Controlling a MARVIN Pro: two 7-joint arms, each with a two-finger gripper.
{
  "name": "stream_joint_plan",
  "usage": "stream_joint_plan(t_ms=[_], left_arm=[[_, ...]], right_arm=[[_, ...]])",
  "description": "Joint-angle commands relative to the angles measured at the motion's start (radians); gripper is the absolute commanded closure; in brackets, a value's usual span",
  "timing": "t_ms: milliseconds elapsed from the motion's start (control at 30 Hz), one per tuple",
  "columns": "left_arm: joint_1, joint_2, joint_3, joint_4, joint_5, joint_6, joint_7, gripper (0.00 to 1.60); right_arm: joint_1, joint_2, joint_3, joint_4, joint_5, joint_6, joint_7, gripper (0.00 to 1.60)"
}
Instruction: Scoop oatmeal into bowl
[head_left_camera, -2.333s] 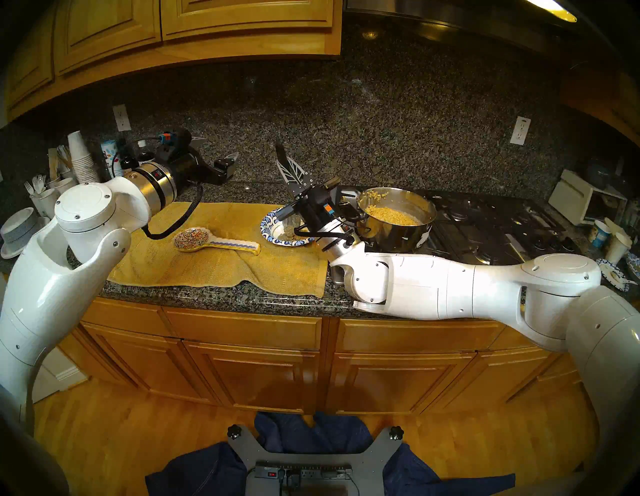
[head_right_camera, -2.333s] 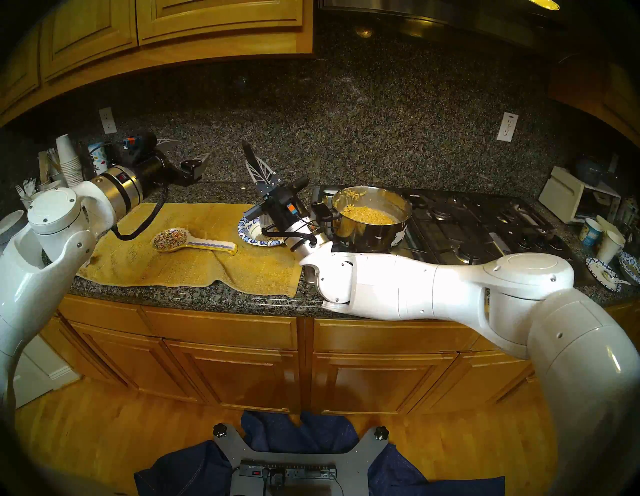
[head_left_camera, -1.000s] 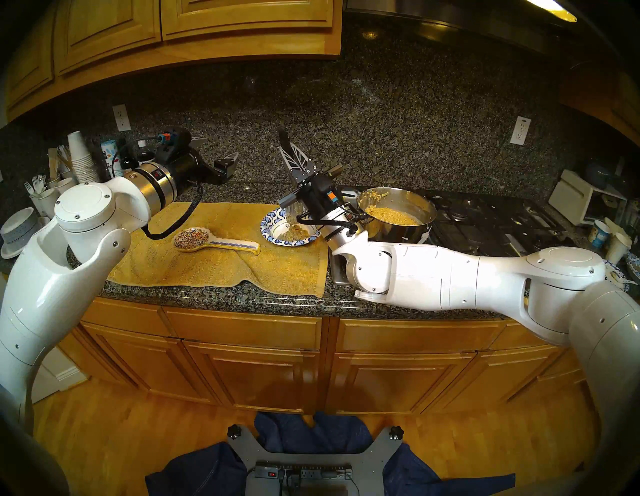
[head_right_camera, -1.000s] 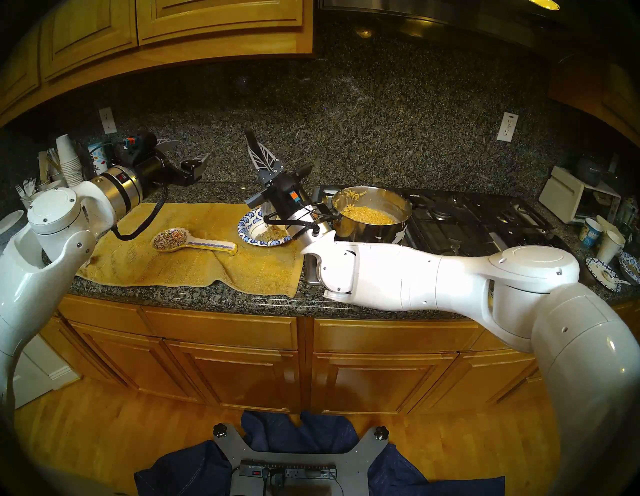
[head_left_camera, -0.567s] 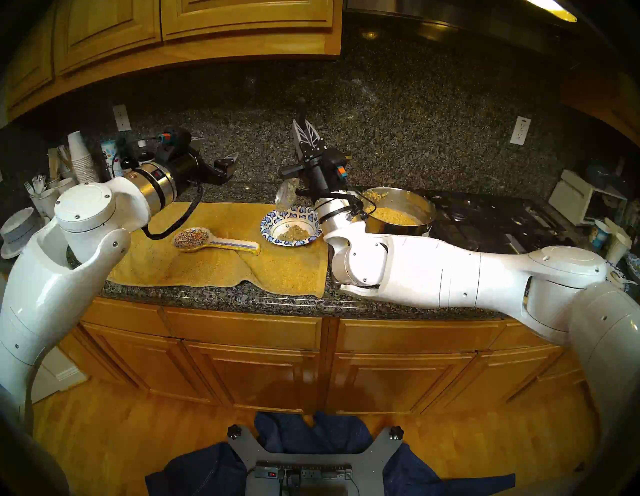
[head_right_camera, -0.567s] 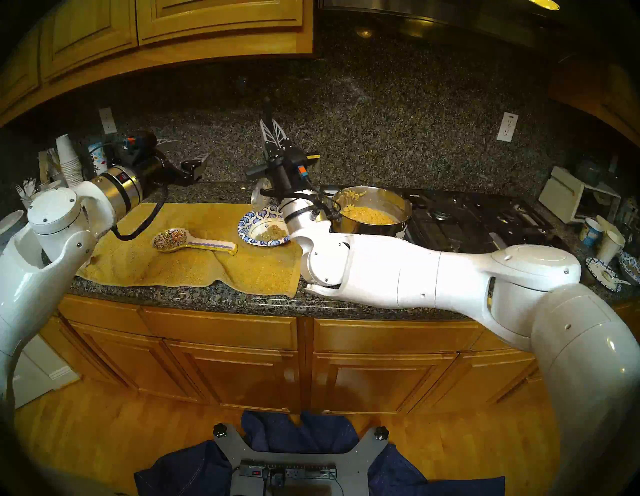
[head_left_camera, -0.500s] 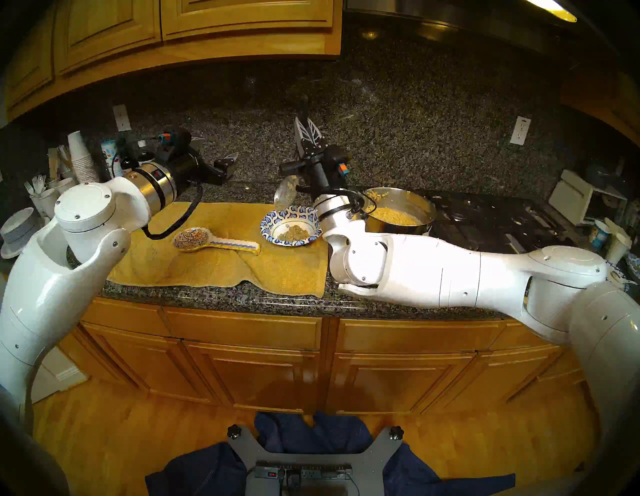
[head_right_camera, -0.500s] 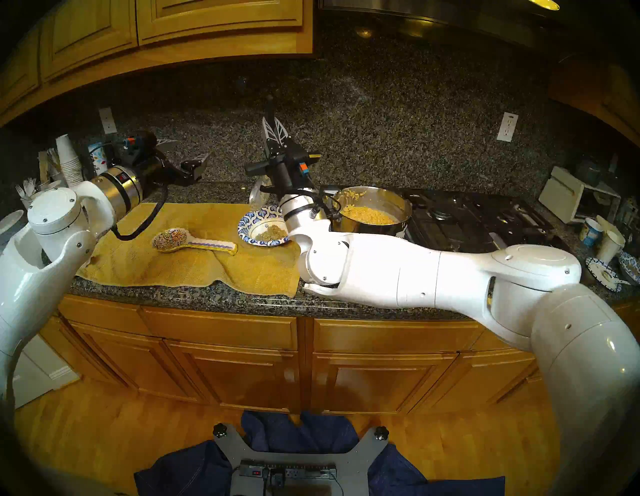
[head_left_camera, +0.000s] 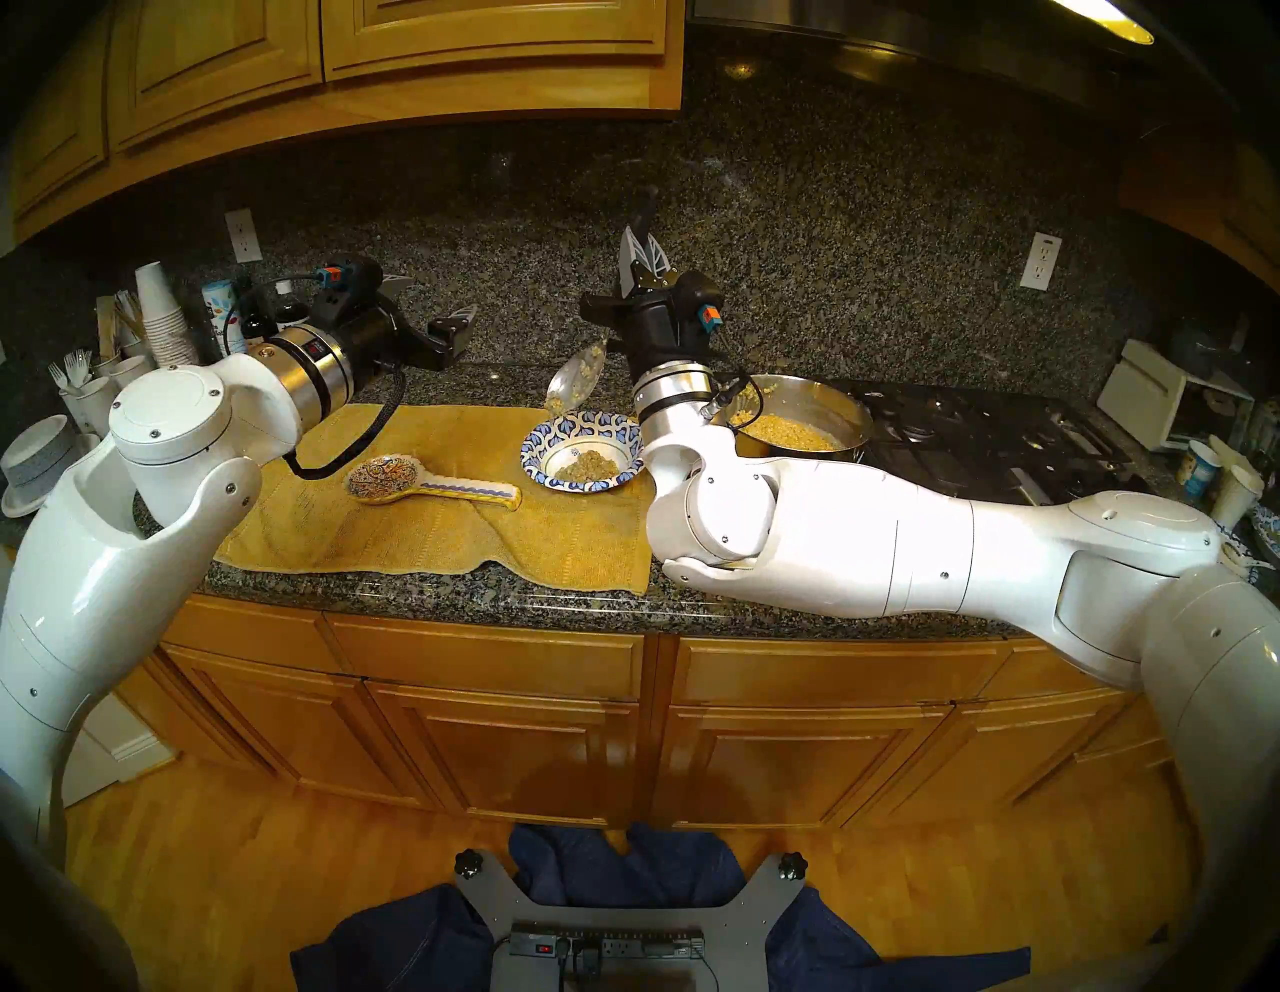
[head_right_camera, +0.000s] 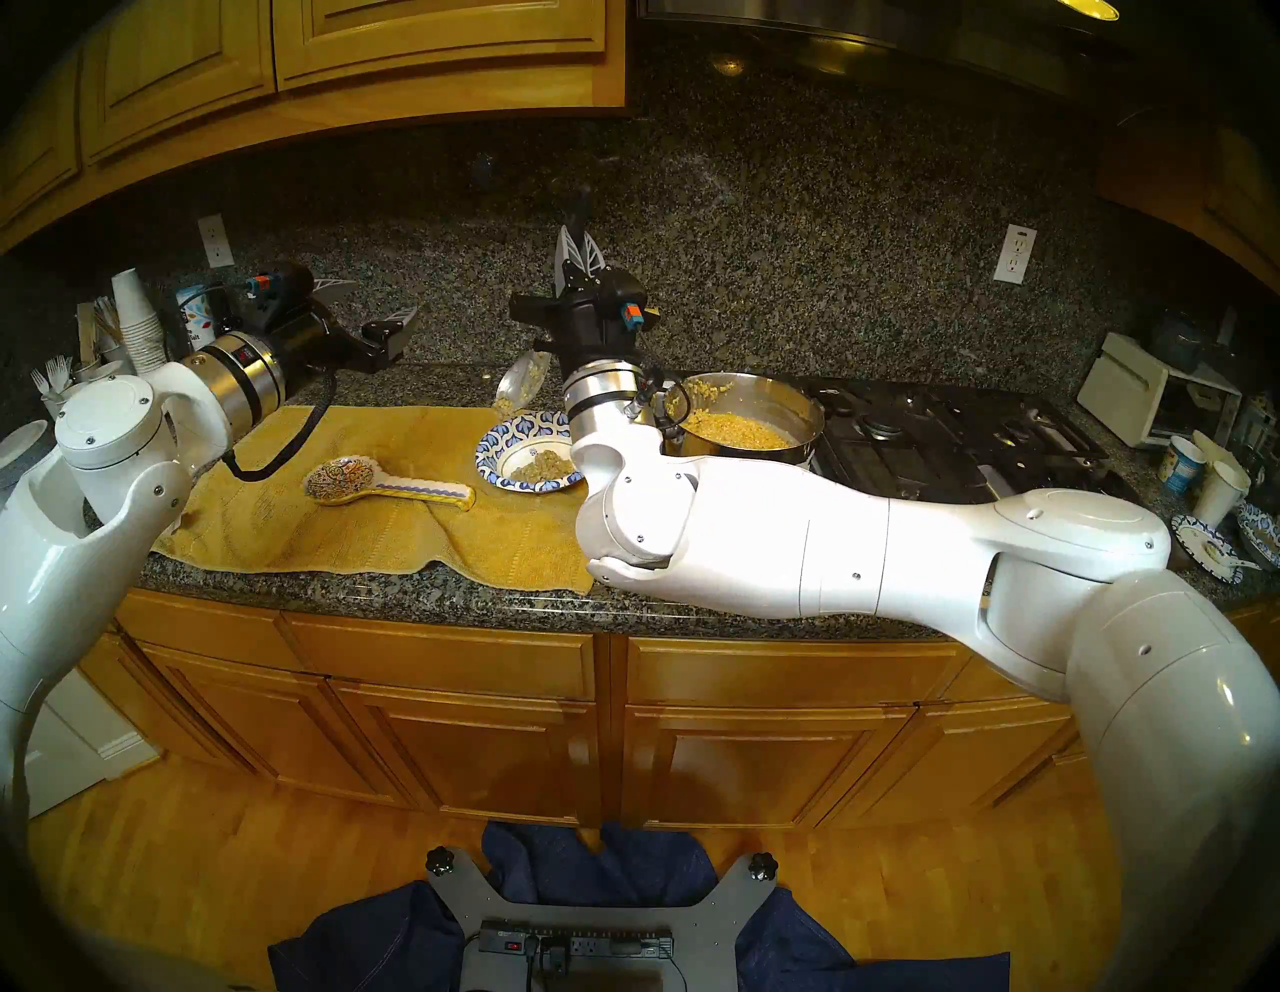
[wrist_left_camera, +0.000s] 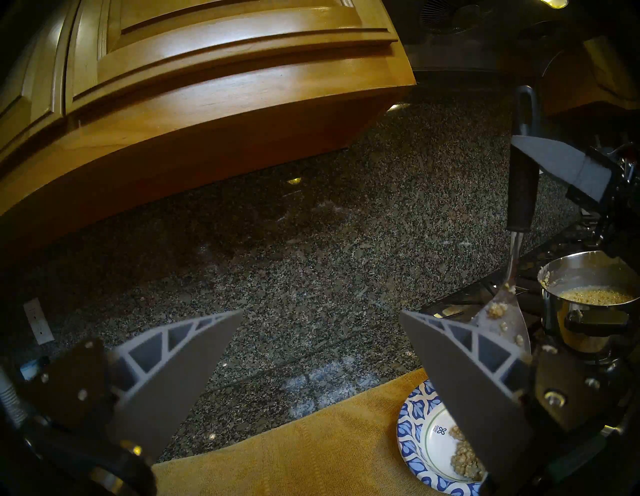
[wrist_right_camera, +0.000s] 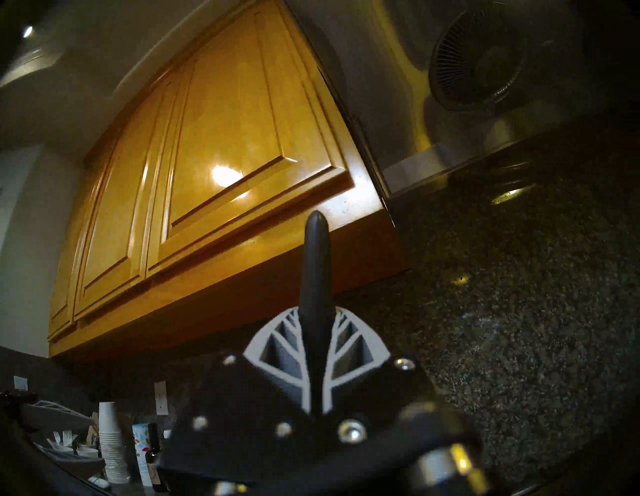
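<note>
The blue-and-white leaf-rimmed bowl (head_left_camera: 537, 454) sits on a yellow towel and holds a lump of oatmeal (head_left_camera: 587, 465). More oatmeal (head_left_camera: 789, 433) fills the steel pot (head_left_camera: 848, 415) to its right. My right gripper (head_left_camera: 641, 246) points up, shut on the black handle (wrist_right_camera: 315, 277) of a metal spoon. The spoon's bowl end (head_left_camera: 576, 379) hangs tilted above the bowl's back rim, with bits of oatmeal stuck to it. My left gripper (head_left_camera: 433, 298) hovers open and empty over the counter's back left. Its wrist view shows the bowl (wrist_left_camera: 415, 429) and spoon (wrist_left_camera: 502, 322).
A painted spoon rest (head_left_camera: 429, 485) lies on the yellow towel (head_left_camera: 450, 547) left of the bowl. The pot stands on a black gas stove (head_left_camera: 983, 443). Stacked paper cups and bottles (head_left_camera: 163, 319) crowd the back left; cups and plates (head_left_camera: 1233, 495) sit far right.
My right arm has lifted the spoon out of the bowl, up and slightly right, turning the handle upright. A heap of oatmeal now shows in the bowl. The left arm has stayed put.
</note>
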Motion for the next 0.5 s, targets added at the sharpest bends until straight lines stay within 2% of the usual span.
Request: stream_joint_plan(t_ms=[0, 200, 467], left_arm=[[-0.033, 0.001, -0.023, -0.013, 0.002, -0.020, -0.002, 0.00], [-0.033, 0.001, -0.022, -0.014, 0.002, -0.020, -0.002, 0.00], [-0.032, 0.003, -0.022, -0.014, 0.000, -0.018, 0.000, 0.00]], right_arm=[[0.029, 0.002, 0.040, -0.022, 0.014, -0.006, -0.017, 1.60], [0.025, 0.002, 0.062, -0.041, 0.056, -0.019, -0.033, 1.60], [0.035, 0.023, 0.133, -0.079, 0.125, -0.044, -0.048, 1.60]])
